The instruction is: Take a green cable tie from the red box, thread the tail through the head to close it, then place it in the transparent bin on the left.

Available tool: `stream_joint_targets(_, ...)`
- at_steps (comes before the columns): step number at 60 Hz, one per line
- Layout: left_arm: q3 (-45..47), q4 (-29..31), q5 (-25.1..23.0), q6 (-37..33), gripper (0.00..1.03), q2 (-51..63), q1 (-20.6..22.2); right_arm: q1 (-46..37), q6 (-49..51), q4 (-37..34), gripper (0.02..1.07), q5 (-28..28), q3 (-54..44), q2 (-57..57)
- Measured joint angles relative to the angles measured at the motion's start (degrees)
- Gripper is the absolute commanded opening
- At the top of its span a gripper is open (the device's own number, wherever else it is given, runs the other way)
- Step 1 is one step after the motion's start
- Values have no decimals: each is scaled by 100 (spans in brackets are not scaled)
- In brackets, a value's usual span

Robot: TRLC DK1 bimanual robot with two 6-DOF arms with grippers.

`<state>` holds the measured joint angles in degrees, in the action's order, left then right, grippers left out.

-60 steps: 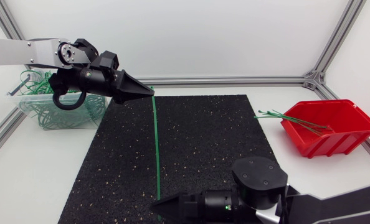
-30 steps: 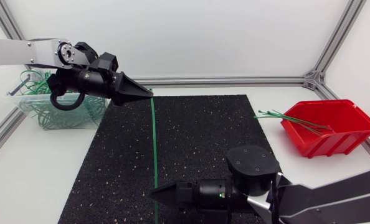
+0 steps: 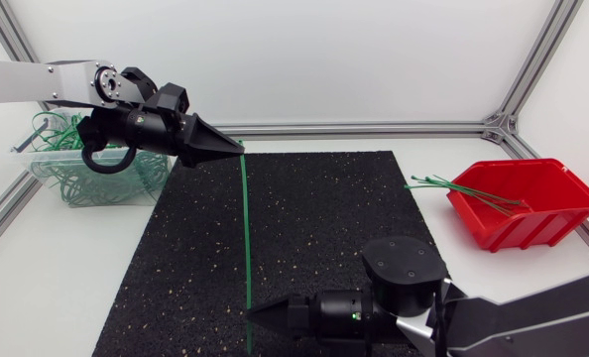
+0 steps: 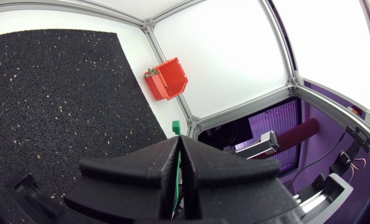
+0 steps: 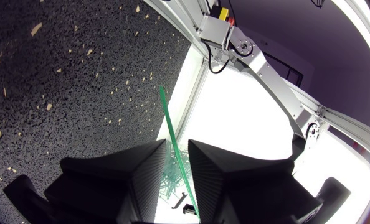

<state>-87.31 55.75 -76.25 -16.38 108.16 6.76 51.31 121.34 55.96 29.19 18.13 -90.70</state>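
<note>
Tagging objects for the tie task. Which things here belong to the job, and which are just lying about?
Job:
- green cable tie, clamped in left gripper, passing between right gripper's open fingers
- red box
- transparent bin

Lying about:
- black mat
- table

You see the green cable tie [image 3: 245,233] as one thin, straight strip, not yet closed, with its head end clamped in the left gripper [image 3: 239,148]. The red box [image 3: 532,213] stands upright, well apart from it, with spare green ties [image 3: 463,188] overhanging its rim. The transparent bin [image 3: 37,159] holds tangled green loops [image 3: 81,183].
</note>
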Motion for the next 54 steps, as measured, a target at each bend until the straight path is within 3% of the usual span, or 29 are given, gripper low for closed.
stream_joint_targets(54, -52, 144, 0, -136, 3, 90, 15, 46, 0, 2, 26, -68, 11, -96)
